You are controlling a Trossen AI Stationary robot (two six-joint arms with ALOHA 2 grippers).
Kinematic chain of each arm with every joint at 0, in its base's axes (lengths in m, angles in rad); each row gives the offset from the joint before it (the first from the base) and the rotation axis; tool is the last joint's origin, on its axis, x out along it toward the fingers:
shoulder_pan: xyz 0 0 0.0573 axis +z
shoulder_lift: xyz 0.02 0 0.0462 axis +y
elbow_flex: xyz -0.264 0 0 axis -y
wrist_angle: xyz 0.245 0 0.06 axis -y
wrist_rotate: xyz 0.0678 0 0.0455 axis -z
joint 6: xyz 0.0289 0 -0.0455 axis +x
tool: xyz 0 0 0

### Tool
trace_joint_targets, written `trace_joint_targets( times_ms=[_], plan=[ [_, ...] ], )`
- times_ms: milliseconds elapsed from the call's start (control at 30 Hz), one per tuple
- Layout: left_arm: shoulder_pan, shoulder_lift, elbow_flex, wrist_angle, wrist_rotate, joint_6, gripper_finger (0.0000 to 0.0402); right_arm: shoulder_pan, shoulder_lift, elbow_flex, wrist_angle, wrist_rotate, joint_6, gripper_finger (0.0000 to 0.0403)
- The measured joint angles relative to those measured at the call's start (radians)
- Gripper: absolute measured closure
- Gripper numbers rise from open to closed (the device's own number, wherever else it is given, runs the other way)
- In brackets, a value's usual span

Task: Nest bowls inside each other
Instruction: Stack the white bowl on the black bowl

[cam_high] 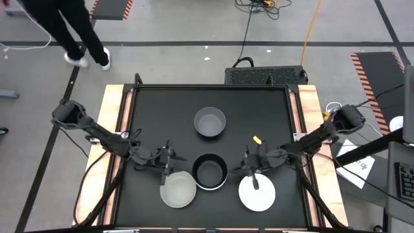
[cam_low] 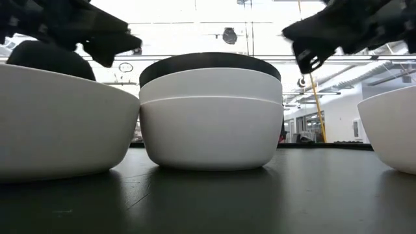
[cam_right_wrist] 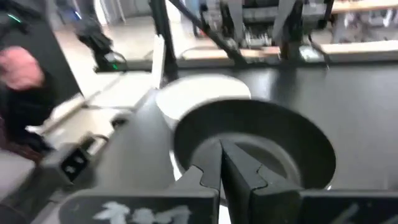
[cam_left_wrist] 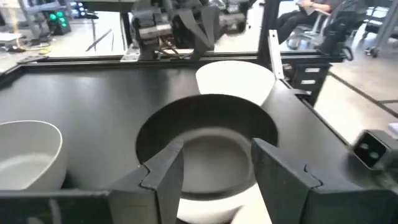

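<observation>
A black bowl (cam_high: 210, 169) sits nested in two stacked white bowls (cam_low: 211, 133) at the table's near middle. A pale translucent bowl (cam_high: 178, 190) stands to its left and a white bowl (cam_high: 257, 193) to its right, each on its base. A grey bowl (cam_high: 210, 122) stands alone farther back. My left gripper (cam_high: 176, 160) hovers open, left of the stack and above the bowls' rims (cam_left_wrist: 211, 171). My right gripper (cam_high: 244, 163) hovers shut to the right of the stack (cam_right_wrist: 221, 171), also above the rims.
A small yellow piece (cam_high: 257, 139) is attached to my right gripper, above the black tabletop. The table has a raised black frame (cam_high: 213, 87) around it. A person walks on the floor beyond the far left corner (cam_high: 71, 32).
</observation>
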Motion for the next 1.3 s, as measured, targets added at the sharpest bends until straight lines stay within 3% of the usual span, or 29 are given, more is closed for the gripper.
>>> trace_joint_targets(
  times_ms=[133, 333, 567, 800, 1100, 1300],
  plan=[
    [-0.045, -0.055, -0.044, 0.026, -0.054, -0.023, 0.0215, 0.03, -0.065, -0.084, 0.105, 0.017, -0.001, 0.0403],
    [-0.139, -0.141, -0.133, 0.055, -0.18, -0.046, 0.0215, 0.073, -0.115, -0.139, 0.11, 0.128, 0.001, 0.0403],
    [-0.246, -0.265, -0.244, 0.079, -0.363, -0.032, 0.0215, 0.1, -0.147, -0.159, 0.11, 0.133, -0.016, 0.0403],
    [-0.287, -0.382, -0.355, 0.176, -0.4, 0.039, 0.0215, 0.103, -0.228, -0.239, 0.152, 0.133, -0.031, 0.0403],
    [-0.294, -0.457, -0.354, 0.097, -0.451, 0.124, 0.0216, 0.102, -0.391, -0.424, 0.227, 0.275, -0.042, 0.0403],
    [-0.258, -0.471, -0.354, 0.004, -0.445, 0.12, 0.0216, 0.101, -0.462, -0.423, 0.147, 0.31, -0.099, 0.0403]
  ],
)
